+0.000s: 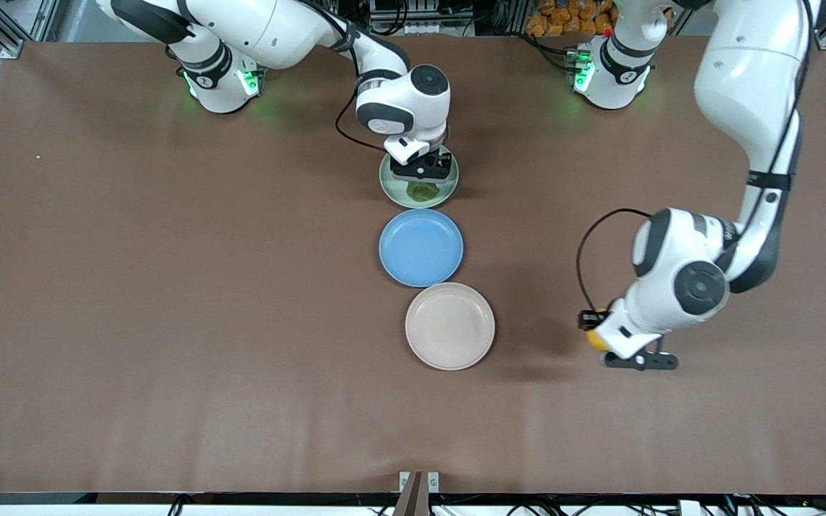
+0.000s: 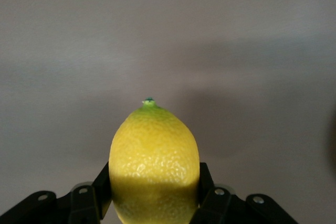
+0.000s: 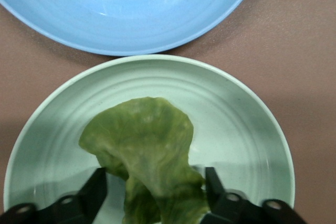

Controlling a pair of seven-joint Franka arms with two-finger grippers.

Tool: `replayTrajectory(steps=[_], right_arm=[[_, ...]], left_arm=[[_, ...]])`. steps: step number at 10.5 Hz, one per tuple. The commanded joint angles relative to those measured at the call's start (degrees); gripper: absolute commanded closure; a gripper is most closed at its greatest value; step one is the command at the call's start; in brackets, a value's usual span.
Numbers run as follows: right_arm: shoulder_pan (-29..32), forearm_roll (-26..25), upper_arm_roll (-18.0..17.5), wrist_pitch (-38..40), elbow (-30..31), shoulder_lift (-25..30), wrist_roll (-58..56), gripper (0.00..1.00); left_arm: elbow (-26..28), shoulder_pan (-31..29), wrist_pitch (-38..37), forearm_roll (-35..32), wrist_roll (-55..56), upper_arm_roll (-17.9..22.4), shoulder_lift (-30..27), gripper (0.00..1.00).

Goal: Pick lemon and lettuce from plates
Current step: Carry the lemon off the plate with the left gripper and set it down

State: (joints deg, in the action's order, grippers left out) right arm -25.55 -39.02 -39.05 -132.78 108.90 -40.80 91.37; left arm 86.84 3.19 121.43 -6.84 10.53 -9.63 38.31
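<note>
My left gripper [image 1: 594, 327] is shut on the yellow lemon [image 1: 599, 338] and holds it above bare table, beside the empty beige plate [image 1: 449, 326], toward the left arm's end. In the left wrist view the lemon [image 2: 154, 161] sits between the black fingers [image 2: 206, 182]. My right gripper [image 1: 424, 172] is low over the mint green plate [image 1: 391, 188]. It is open, with its fingers [image 3: 97, 186] on either side of the green lettuce [image 3: 142, 135], which lies on that plate [image 3: 236, 129]. The lettuce also shows in the front view [image 1: 421, 191].
An empty blue plate [image 1: 421, 247] lies between the mint and beige plates; it also shows in the right wrist view [image 3: 126, 9]. The three plates form a row down the middle of the brown table [image 1: 169, 287].
</note>
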Motion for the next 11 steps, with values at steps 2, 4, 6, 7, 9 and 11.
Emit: replayTrajectory(steps=[2,4,6,7,9,11], right_arm=[[1.12,-1.59,-0.76,-0.20,-0.44,-0.16,1.36,0.95],[1.55,-1.41,-1.11,-0.12,-0.79,0.10,1.01,1.00],[4.00,-0.89,-3.56,0.59,-0.97,0.63,-0.30,1.00],[5.24,-0.27,-4.88,1.55,-0.97,1.42,-1.09,1.00],[7.79,3.92,-6.82,4.88,-0.97,4.57,-5.64,1.00],[9.98,10.69,-6.74,8.30,-0.97,8.61,-13.98,1.00]], left_arm=[[-0.53,-2.05,0.82,-3.09,-1.12,-0.75,3.34,1.00],[-0.62,-2.31,2.22,-3.09,-1.04,-0.75,5.01,1.00],[-0.71,-3.45,2.50,-3.09,-1.04,-0.66,6.42,0.77],[-0.71,-3.54,2.67,-3.09,-1.04,-0.74,6.86,0.66],[-0.79,-4.15,2.67,-3.01,-1.04,-0.75,6.34,0.00],[-1.06,-4.16,2.58,-2.39,-0.16,-0.75,4.24,0.00]])
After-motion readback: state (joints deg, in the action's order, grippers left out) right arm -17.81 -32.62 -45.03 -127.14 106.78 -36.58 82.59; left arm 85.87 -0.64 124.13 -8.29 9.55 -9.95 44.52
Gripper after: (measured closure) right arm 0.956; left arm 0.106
